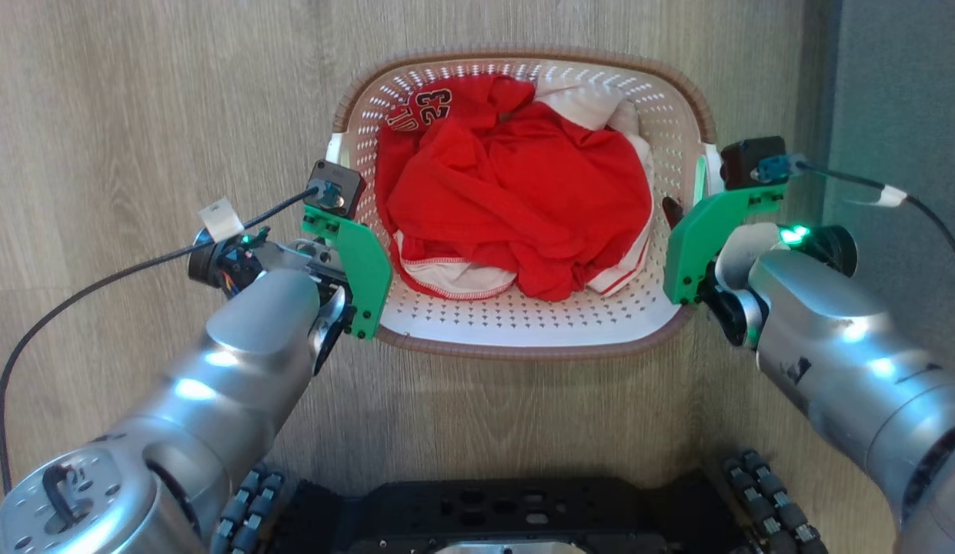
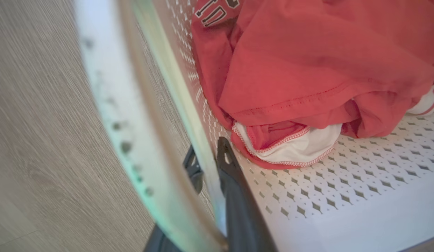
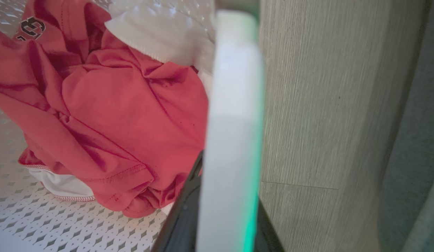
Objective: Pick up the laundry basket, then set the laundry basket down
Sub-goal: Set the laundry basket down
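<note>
Wood floor (image 1: 138, 115) lay beneath the laundry basket (image 1: 523, 350), long axis left-right; left gripper (image 2: 208, 154) and right gripper (image 1: 677, 211) clamped its ends

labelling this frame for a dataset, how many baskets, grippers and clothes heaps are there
laundry basket: 1
grippers: 2, the left gripper and the right gripper
clothes heap, red and white: 1
total: 4

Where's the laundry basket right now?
Centre of the head view, over the wood floor just ahead of the robot's base: the laundry basket is between the left gripper and right gripper, each gripping one side.
</note>
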### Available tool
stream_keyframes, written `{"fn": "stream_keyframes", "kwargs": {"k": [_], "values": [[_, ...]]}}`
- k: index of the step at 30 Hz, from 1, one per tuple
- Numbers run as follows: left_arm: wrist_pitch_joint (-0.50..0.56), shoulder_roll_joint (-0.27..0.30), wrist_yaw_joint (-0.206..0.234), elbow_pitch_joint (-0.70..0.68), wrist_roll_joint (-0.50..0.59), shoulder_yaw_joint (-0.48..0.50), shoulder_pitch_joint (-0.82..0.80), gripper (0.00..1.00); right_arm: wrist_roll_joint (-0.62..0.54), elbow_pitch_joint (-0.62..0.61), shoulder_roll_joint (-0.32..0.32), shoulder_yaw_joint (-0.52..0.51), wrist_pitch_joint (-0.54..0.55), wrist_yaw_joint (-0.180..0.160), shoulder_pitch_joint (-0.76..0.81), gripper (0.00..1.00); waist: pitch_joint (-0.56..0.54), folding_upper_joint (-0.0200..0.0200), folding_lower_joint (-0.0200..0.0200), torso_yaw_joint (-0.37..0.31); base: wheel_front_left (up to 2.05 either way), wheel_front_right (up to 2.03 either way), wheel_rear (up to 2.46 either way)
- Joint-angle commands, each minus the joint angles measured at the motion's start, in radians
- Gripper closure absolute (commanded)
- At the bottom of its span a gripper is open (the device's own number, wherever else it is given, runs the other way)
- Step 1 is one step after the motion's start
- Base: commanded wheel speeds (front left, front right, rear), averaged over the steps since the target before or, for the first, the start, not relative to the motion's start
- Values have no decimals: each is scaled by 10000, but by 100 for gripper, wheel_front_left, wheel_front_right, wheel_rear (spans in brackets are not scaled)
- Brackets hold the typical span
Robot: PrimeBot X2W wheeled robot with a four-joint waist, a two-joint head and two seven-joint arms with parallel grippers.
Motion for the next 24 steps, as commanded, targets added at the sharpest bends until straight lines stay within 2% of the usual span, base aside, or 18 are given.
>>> {"fn": "stream_keyframes", "kwargs": {"k": [1,11,12,13,14,19,24], "values": [[-69,-87,-47,-324,282,-32,-87,100,-106,-200,179,294,-162,156,182,100,99,0,-1,-1,0,0,0],[-74,-87,66,-452,195,-32,-109,100,288,-169,95,292,26,156,168,100,284,0,-1,29,0,0,0],[-100,-87,125,-454,153,-32,-115,100,276,-191,76,306,2,156,141,61,299,0,-1,35,0,0,0],[-130,-87,187,-449,143,-32,-122,63,239,-157,50,324,3,156,120,0,315,0,-1,47,0,0,0],[-140,-87,245,-426,192,-32,-131,0,154,-103,17,353,23,156,104,0,330,0,-1,66,0,0,0],[32,-87,548,-306,284,-33,-131,0,-27,134,-62,407,-109,156,56,0,356,0,-1,153,0,0,0],[61,-87,555,-380,227,-33,-91,0,-49,216,-148,434,-267,156,39,0,327,0,-1,234,0,0,0]]}}
